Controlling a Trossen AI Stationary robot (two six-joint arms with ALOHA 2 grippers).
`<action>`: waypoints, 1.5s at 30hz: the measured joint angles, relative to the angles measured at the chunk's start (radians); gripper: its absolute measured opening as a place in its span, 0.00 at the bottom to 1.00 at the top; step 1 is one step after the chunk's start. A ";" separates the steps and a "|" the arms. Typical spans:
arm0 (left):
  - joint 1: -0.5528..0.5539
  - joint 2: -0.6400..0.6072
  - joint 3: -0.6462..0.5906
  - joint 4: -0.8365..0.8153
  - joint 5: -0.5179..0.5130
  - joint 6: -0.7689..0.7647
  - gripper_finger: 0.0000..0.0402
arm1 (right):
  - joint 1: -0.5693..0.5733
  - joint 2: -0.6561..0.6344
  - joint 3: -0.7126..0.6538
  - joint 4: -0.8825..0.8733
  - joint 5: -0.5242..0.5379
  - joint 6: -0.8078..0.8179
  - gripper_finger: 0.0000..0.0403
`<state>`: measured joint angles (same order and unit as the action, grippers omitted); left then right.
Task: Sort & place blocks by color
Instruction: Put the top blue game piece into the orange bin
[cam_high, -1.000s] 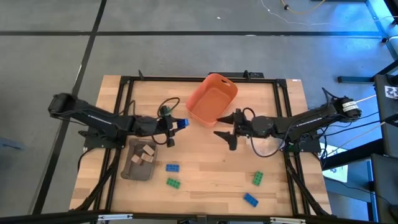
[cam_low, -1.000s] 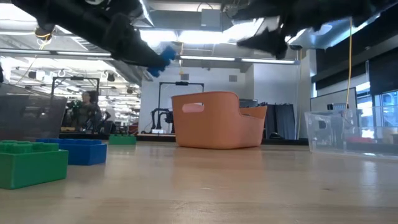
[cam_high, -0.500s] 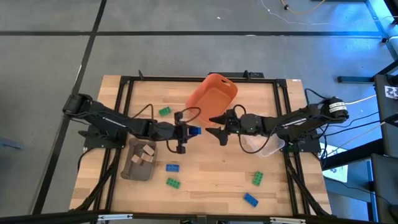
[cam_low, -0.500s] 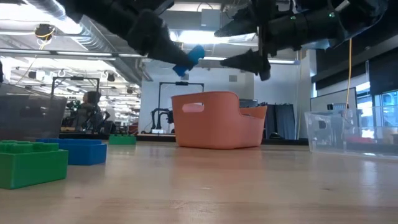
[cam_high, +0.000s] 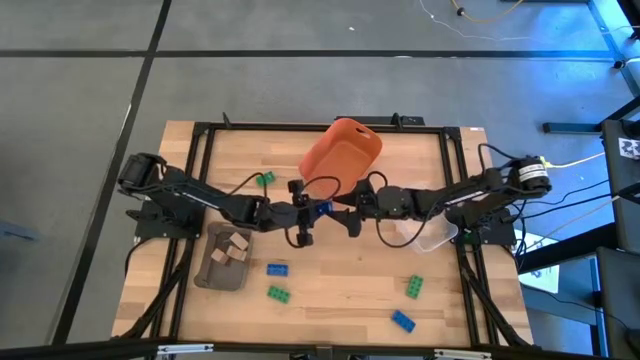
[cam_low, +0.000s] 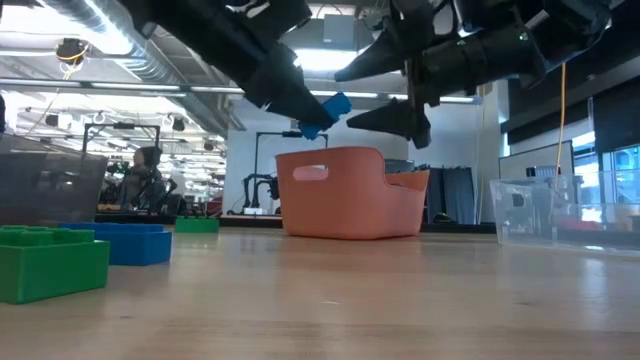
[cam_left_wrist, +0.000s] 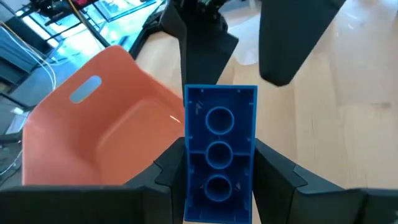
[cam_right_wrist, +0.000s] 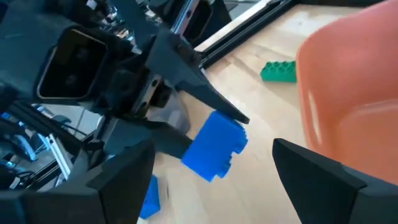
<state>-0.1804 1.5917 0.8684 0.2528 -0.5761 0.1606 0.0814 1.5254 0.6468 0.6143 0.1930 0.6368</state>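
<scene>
Counter: pale wood planks on a black metal frame, grey floor around it. Low view shows a workshop room behind, ceiling lights, racks, a person seated far back.

Orange bin: smooth plastic, rounded corners, slot handle, at the counter's far middle. Clear plastic container at the right side, under the right arm. Grey-brown tray at the left near side, soft-looking, with pale tan blocks inside.

Left arm reaches from the left edge toward the centre, stretched low and level. Left gripper has its jaws clamped on a blue block, held in the air just in front of the orange bin; the block's hollow underside with three round tubes faces the left wrist camera.

Right arm reaches in from the right edge, also level. Right gripper sits just beside the blue block, jaws spread wide, one finger to each side, not touching it as far as I can tell.

Loose studded blocks on the counter: green block left of the bin, a second blue block and a green one near the tray, a green one and a blue one at the right near side.
</scene>
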 joint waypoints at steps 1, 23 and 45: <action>0.000 0.001 0.000 0.000 0.001 0.001 0.31 | 0.000 0.006 0.001 0.000 0.009 0.009 0.81; 0.000 0.000 0.000 0.006 0.018 0.006 0.31 | 0.001 0.041 0.003 0.064 0.045 0.041 0.42; 0.002 0.000 -0.001 0.014 -0.010 -0.004 0.48 | 0.000 0.041 0.002 0.039 0.040 0.021 0.31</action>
<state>-0.1781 1.5915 0.8677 0.2665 -0.5865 0.1566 0.0818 1.5665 0.6487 0.6537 0.2333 0.6575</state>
